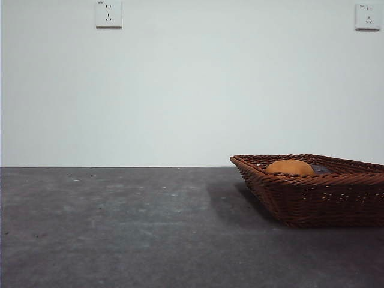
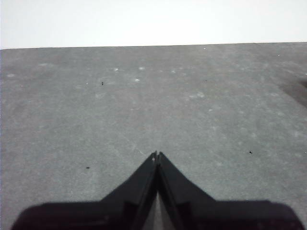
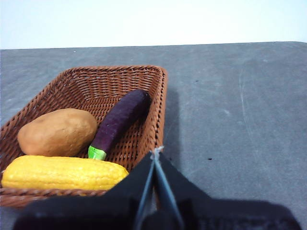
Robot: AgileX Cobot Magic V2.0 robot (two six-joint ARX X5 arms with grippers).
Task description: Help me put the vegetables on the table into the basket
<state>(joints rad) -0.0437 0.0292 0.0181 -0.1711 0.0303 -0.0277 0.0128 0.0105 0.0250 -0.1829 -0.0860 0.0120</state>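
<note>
Since the potato (image 3: 57, 132), eggplant (image 3: 120, 120) and corn (image 3: 62, 173) all lie inside the basket (image 3: 160, 108), the task appears complete; no vegetable is visible on the table (image 1: 120, 228). The right gripper (image 3: 156, 153) sits closed and empty beside the basket rim; the left gripper (image 2: 156, 155) likewise, over bare table.

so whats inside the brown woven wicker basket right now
The brown woven wicker basket holds a rounded orange-brown potato, a dark purple eggplant with a green cap and a bumpy yellow corn. The basket floor beneath them is partly covered.
</note>
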